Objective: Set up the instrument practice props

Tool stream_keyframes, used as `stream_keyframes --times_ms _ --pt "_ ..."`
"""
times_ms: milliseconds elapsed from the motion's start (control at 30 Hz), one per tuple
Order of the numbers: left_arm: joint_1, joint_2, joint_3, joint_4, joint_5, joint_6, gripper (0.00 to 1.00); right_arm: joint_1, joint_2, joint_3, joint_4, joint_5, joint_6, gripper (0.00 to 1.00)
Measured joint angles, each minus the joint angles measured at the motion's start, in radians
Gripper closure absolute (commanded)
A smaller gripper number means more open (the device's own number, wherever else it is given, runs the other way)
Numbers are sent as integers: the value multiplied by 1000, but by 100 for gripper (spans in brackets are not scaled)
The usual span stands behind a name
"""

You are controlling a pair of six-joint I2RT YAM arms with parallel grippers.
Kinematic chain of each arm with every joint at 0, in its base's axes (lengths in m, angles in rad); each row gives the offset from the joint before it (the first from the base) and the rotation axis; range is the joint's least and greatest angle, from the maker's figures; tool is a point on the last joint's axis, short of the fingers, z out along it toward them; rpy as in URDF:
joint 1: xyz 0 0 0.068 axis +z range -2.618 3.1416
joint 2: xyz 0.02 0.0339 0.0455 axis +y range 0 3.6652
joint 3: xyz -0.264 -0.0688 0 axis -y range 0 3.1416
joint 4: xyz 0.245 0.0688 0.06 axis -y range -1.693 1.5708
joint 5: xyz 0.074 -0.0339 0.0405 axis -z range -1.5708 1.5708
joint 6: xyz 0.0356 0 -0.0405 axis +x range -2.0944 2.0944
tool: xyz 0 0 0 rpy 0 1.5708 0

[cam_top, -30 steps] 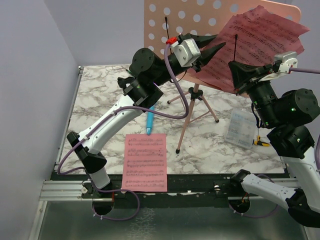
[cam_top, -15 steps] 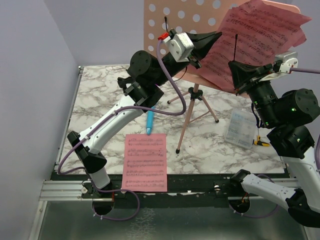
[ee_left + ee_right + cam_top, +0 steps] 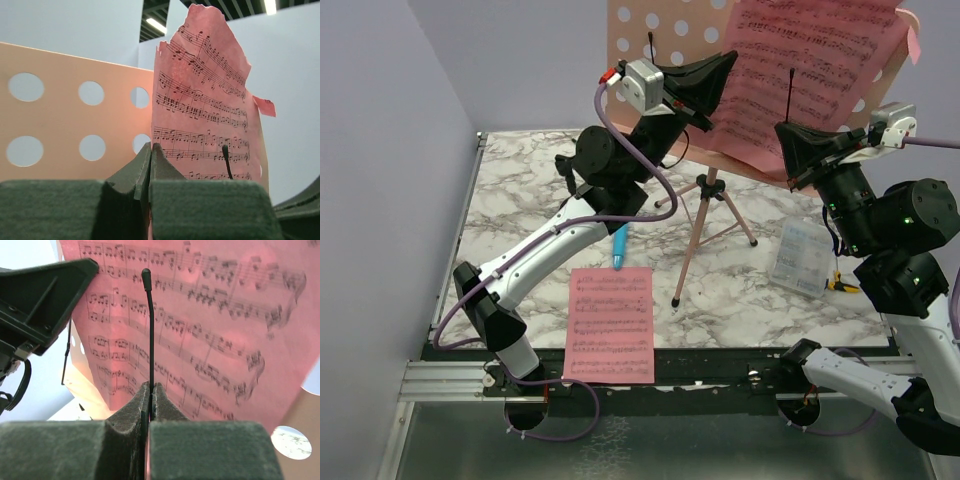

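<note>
At the near edge of the desk, left of centre, the spare page lies flat and untouched. Just beyond it the blue stick rests where it was a second ago, pointing toward the far edge. A clear box sits by the right edge. In the middle of the desk the music stand stands upright on its thin legs, unmoved. The change is higher up and farther back. The left gripper, its fingers pressed together on the lower left edge of the raised page, has climbed and swung left over the last second. The page, which hung crooked and leaned off toward the right edge, now sits nearly square against the right half of the stand's holed panel, with its top running out of the overhead view. The right gripper has not shifted; it stays clamped on the thin black wire that crosses the front of the page. I judge the first page is close to placed: it looks lined up on the panel with the wire in front of it, so easing the wire back and then freeing the page should pin it. The spare page and the stick are not yet dealt with.
</note>
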State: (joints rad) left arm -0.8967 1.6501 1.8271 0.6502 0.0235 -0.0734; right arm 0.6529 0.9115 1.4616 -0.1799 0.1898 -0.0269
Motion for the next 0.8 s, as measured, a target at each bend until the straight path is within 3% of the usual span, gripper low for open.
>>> stream_keyframes --times_ms 367,800 --pt "1 -12 -25 136 -167 -99 100 0 -1 0 1 -21 11 99" --pt "1 -16 -111 189 -175 -249 100 0 -3 0 3 -29 21 99"
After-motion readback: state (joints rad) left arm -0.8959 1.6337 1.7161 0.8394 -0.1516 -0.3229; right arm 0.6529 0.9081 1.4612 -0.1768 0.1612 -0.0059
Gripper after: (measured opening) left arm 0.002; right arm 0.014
